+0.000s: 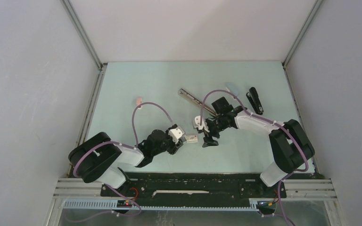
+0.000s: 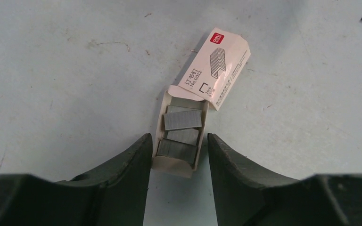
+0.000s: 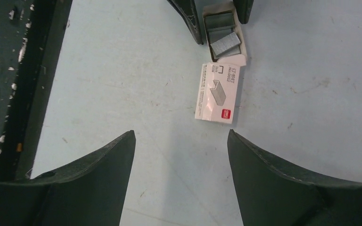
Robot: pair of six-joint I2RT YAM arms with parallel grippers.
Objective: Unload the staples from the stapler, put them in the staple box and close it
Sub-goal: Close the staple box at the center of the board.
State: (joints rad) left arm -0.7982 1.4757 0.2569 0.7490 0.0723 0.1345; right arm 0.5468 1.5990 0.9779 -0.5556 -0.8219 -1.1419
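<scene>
Silvery-grey staples (image 2: pixel 183 120) lie as short strips in the pulled-out tray (image 2: pixel 174 165) of a small white staple box (image 2: pixel 217 66) on the table. My left gripper (image 2: pixel 179 137) straddles the tray's near end, open. Its left finger (image 2: pixel 139 155) touches the tray's side, while the right finger (image 2: pixel 219 155) stands a small gap away. My right gripper (image 3: pixel 180 133) hovers open and empty just short of the box's sleeve (image 3: pixel 217 94), facing the left one. A black stapler (image 1: pixel 254 100) lies at the back right, away from both grippers.
A long silvery metal bar (image 1: pixel 193 98) lies behind the right gripper (image 1: pixel 209 137). A small pink object (image 1: pixel 139 100) sits at the middle left and a pale blue oval (image 1: pixel 232 87) near the black stapler. Raised rails edge the table (image 1: pixel 122 84).
</scene>
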